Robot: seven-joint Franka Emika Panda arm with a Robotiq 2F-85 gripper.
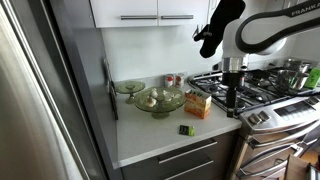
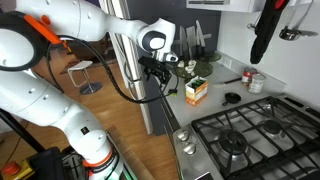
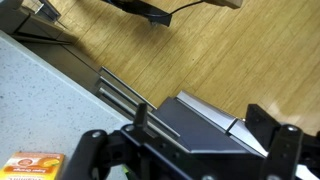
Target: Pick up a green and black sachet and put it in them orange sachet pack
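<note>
wide-open gripper over the counter edge, sachet not yet taken

gripper (image 3: 185, 162) fills the bottom of the wrist view, its two dark fingers (image 3: 90, 152) spread far apart with nothing between them. beyond them are the counter's front edge, drawer fronts and wooden floor. the orange sachet pack (image 3: 34, 165) just shows at the lower left corner. the green and black sachet (image 1: 187, 129) lies flat on the pale counter (image 1: 150, 135), in front of the pack and near the front edge. it is barely in the wrist view, and apart from the gripper.

the step in hand looks like the approach. i would bring the fingers squarely over the packet and come straight down. then close slowly, since something so thin may slip. a sideways nudge could push it off the counter.

counted in an exterior view: one sachet, one orange pack, two green glass dishes (image 1: 160, 100) behind it, and one gripper. the pack's top is open.
</note>
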